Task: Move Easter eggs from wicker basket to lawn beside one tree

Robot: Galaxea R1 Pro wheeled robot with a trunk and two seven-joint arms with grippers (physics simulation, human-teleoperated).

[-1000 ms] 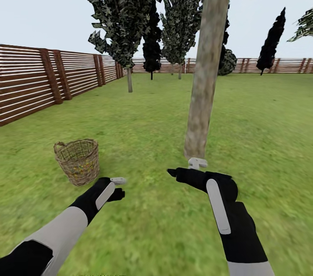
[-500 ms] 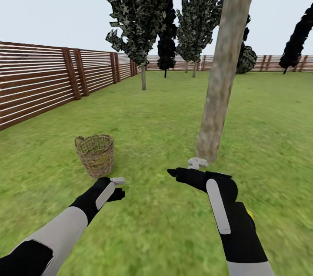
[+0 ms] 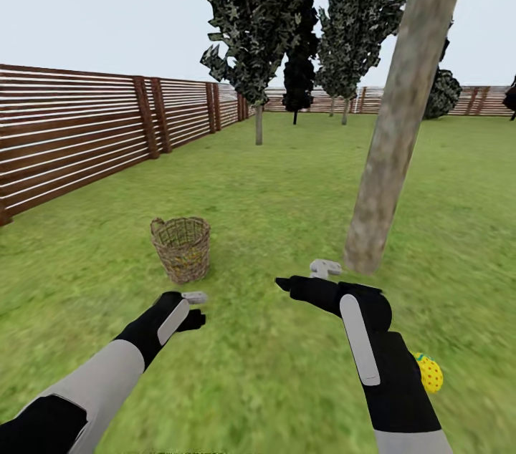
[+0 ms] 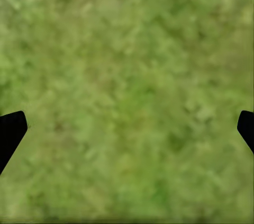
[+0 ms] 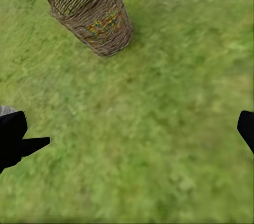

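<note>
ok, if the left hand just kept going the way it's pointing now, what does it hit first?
Probably just the lawn: the left wrist view looks along the open fingers onto bare grass. In the head view the left hand sits short of the wicker basket, so the basket looks off that line, though depth is unclear.

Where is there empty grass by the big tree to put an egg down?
Bare lawn lies between the wicker basket and the tree trunk, and in front of the trunk ahead of the right gripper. To the right of the right arm one Easter egg already lies on the grass. The left gripper hangs open over plain grass.
</note>
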